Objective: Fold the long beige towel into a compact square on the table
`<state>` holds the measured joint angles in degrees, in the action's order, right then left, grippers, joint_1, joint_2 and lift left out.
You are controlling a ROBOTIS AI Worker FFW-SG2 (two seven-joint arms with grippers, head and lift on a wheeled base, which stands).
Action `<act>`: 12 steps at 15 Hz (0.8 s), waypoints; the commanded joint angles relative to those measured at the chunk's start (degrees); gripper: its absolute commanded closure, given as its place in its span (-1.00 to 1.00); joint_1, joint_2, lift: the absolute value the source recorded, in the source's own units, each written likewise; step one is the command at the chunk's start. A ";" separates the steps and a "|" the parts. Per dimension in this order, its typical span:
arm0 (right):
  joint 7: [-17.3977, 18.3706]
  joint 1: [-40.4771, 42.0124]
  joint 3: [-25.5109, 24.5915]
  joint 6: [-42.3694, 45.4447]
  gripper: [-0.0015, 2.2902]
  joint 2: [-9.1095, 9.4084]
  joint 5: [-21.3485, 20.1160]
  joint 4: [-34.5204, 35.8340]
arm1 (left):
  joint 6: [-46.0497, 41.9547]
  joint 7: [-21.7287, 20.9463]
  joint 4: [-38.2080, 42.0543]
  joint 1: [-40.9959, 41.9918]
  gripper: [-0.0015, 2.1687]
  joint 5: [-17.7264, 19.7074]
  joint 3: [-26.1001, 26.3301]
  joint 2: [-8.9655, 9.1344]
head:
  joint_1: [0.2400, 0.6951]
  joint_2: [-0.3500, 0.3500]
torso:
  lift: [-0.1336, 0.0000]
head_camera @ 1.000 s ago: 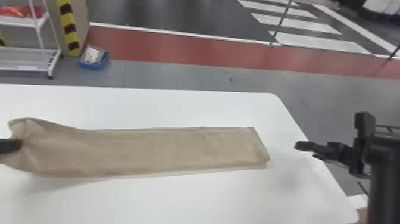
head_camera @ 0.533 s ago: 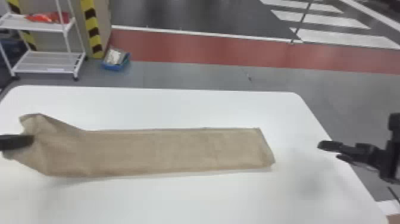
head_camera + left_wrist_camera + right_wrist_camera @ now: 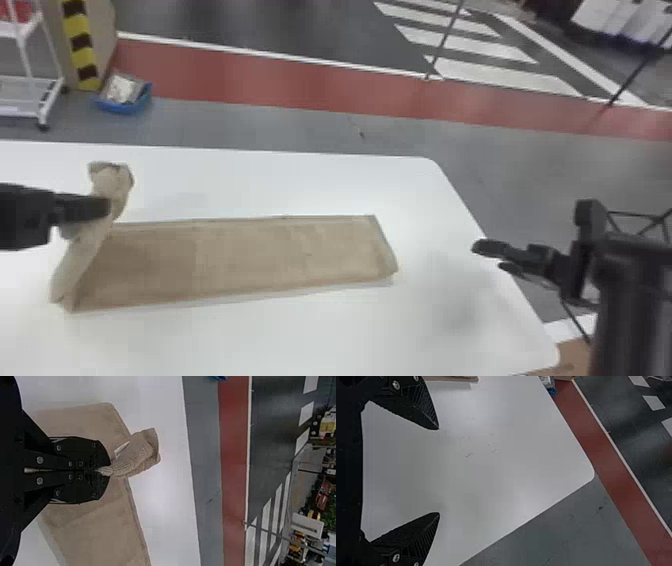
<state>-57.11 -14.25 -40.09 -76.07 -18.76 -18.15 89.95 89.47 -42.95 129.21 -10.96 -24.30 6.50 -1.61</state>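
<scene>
Pinching the raised end of a long, beige cloth towel (image 3: 240,257) on the white table (image 3: 310,340), the black left gripper (image 3: 105,470) holds seemingly light, floppy fabric, best gripped near its end edge, while the black right gripper (image 3: 438,471) hangs wide open.

The towel (image 3: 240,255) before me is beige, and the table (image 3: 450,320) is white. My fingers (image 3: 81,451) are black. On the floor (image 3: 300,125), which is grey, runs a red band (image 3: 280,92); the post (image 3: 80,42) wears yellow and black stripes.
</scene>
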 commanded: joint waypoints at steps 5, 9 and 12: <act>-0.64 2.38 -3.33 0.17 -0.90 -1.46 1.54 1.02 | 0.56 3.39 -4.23 -6.53 0.77 -4.26 13.36 1.76 | 1.00 -1.00 | -0.86; -0.64 3.00 -4.65 0.70 -0.90 -2.69 2.94 0.85 | 0.56 7.00 -4.58 -4.33 0.77 -5.49 21.27 1.76 | 1.00 -1.00 | -0.86; -0.55 3.35 -4.47 0.70 -0.90 -2.69 2.94 0.85 | 0.56 10.95 -8.63 -5.38 0.77 -5.49 24.52 1.76 | 1.00 -1.00 | -0.86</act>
<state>-57.70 -11.09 -44.65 -75.38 -21.43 -15.21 90.80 89.61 -32.94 122.51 -15.58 -29.78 29.49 -0.17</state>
